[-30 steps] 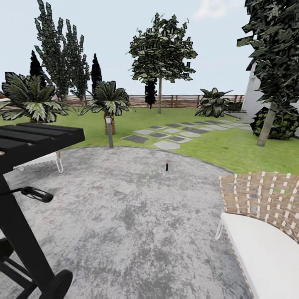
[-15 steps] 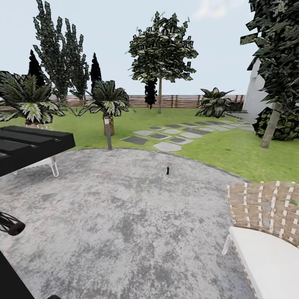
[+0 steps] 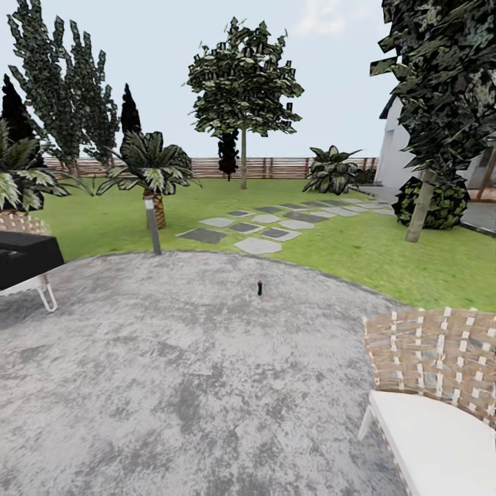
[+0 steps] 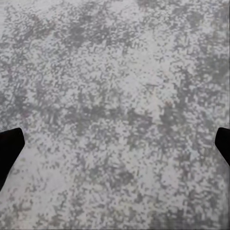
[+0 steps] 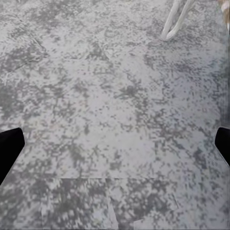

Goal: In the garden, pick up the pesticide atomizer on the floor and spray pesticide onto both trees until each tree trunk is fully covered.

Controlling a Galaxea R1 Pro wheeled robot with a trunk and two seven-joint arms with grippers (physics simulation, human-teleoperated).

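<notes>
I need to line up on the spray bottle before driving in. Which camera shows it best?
The head view: the spray bottle stands upright on the grey paving, ahead near the lawn edge. Both wrist views look down at speckled paving between wide-apart fingertips, with no bottle in them.

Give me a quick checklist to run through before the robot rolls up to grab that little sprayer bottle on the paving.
1. Pesticide atomizer in sight, upright on the grey paving: ok.
2. Path to it free of obstacles: ok.
3. Wicker chair beside the route at right: ok, but mind it.
4. Left gripper open, nothing held: ok.
5. Right gripper open, nothing held: ok.
6. Atomizer within arm's reach: not ok, too far ahead.
</notes>
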